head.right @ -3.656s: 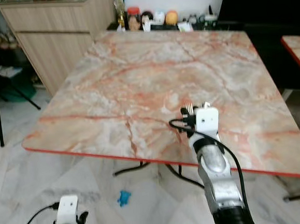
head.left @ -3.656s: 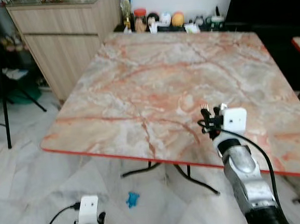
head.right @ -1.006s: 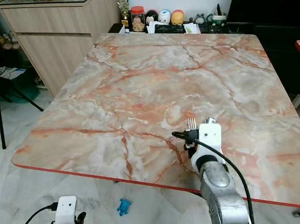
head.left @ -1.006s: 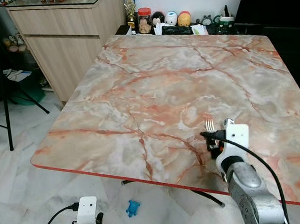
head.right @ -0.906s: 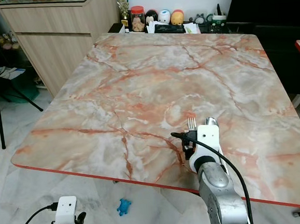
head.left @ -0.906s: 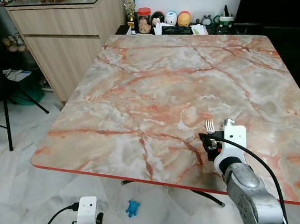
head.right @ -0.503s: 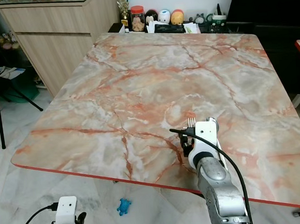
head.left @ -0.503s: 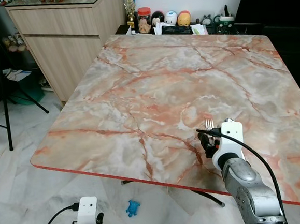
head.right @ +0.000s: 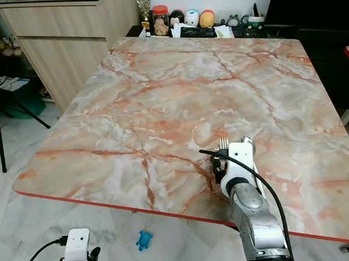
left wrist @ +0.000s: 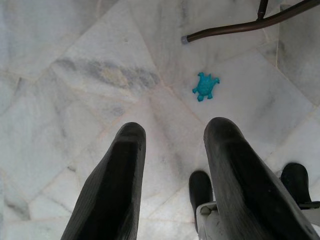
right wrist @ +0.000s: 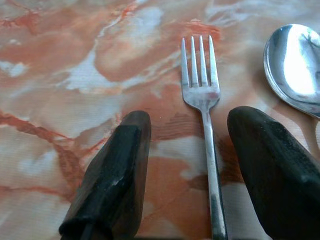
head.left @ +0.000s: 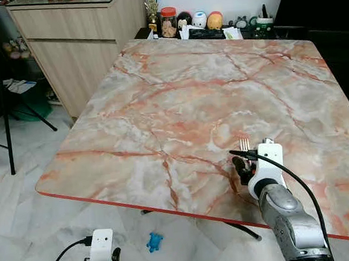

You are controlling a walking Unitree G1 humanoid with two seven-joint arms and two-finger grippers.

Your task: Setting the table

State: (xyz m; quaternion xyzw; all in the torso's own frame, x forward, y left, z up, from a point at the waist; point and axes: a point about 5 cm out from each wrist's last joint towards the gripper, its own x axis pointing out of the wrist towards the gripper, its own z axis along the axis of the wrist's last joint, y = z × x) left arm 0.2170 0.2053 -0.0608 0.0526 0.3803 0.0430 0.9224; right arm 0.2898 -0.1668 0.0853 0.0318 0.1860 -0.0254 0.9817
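Near the front edge of the marble-patterned worktop (head.left: 178, 100), toward its right corner, the right tool (right wrist: 192, 170) hovers released, its blunt black fingers (right wrist: 117, 172) spread either side of a slim steel fork (right wrist: 202, 100) lying flat, tines pointing away. Just beside the fork rests a polished spoon (right wrist: 295, 67) bowl. High above the veined stone floor (left wrist: 75, 75), the left tool (left wrist: 175, 175) hangs parted above a small turquoise turtle toy (left wrist: 205, 85).

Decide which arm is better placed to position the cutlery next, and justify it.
Right. The right end effector is open over the marble table, straddling the fork beside the spoon. The left end effector hangs well above the floor.
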